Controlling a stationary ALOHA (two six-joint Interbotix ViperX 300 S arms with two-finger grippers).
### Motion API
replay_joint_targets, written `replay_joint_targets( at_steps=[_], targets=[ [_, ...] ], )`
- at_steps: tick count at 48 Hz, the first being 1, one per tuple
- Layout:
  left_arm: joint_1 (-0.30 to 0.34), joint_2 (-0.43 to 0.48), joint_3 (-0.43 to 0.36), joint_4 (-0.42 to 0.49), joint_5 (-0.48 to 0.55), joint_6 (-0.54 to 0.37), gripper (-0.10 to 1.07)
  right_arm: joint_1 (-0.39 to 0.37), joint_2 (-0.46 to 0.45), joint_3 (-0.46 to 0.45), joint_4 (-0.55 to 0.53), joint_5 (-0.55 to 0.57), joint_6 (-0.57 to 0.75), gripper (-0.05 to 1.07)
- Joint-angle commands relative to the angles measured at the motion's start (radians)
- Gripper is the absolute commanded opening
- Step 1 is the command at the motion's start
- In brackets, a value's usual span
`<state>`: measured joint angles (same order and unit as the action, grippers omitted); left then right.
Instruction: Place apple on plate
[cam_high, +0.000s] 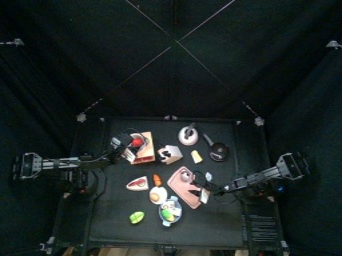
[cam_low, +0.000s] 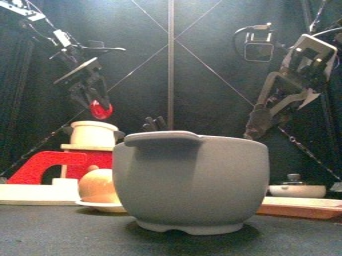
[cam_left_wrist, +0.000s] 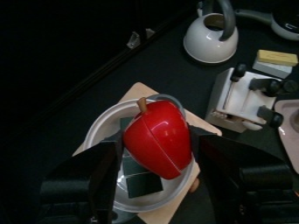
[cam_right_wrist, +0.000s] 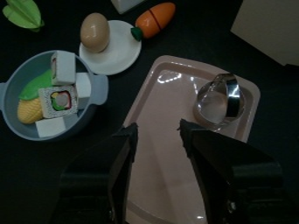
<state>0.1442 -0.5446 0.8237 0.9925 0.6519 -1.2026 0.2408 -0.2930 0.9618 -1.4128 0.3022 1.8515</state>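
Note:
A glossy red apple (cam_left_wrist: 156, 131) with a short brown stem hangs in the air, and my left gripper (cam_left_wrist: 160, 149) is shut on its two sides. Directly beneath it lies a white pot (cam_left_wrist: 103, 133) on a tan board (cam_left_wrist: 140, 91). The front view shows the apple (cam_low: 102, 107) held high at the left, well above the table. My right gripper (cam_right_wrist: 159, 140) hovers open over a pink tray (cam_right_wrist: 176, 87) with nothing between its jaws. It hangs at the right in the front view (cam_low: 257, 128).
A white teapot (cam_left_wrist: 212, 39) stands beyond the board. On the pink tray sits a metal ring (cam_right_wrist: 218, 94), and by the tray sit a blue bowl of sushi (cam_right_wrist: 24, 79), a small white plate (cam_right_wrist: 117, 59) with a beige egg-shaped piece, and an orange carrot (cam_right_wrist: 155, 17). A big grey bowl (cam_low: 187, 180) fills the front view.

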Motion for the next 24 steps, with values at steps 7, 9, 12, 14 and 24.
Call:
replay_joint_targets(
  at_steps=[7, 9, 12, 14, 24],
  targets=[
    [-0.098, 0.000, -0.029, 0.011, -0.089, 0.003, 0.78, -0.002, -0.058, -0.006, 0.005, 0.012, -0.002, 0.80],
    [-0.126, 0.005, -0.034, 0.020, -0.123, 0.003, 0.78, -0.003, -0.066, -0.003, 0.006, 0.018, -0.002, 0.80],
    [-0.152, 0.018, -0.043, 0.035, -0.167, 0.002, 0.78, -0.003, -0.081, 0.003, 0.008, 0.031, -0.002, 0.80],
    [-0.166, 0.035, -0.052, 0.043, -0.199, 0.000, 0.78, -0.003, -0.091, 0.006, 0.009, 0.044, -0.002, 0.80],
    [-0.215, 0.189, -0.120, 0.058, -0.345, 0.002, 0.78, 0.000, -0.114, 0.028, 0.067, 0.072, -0.002, 0.80]
  ],
)
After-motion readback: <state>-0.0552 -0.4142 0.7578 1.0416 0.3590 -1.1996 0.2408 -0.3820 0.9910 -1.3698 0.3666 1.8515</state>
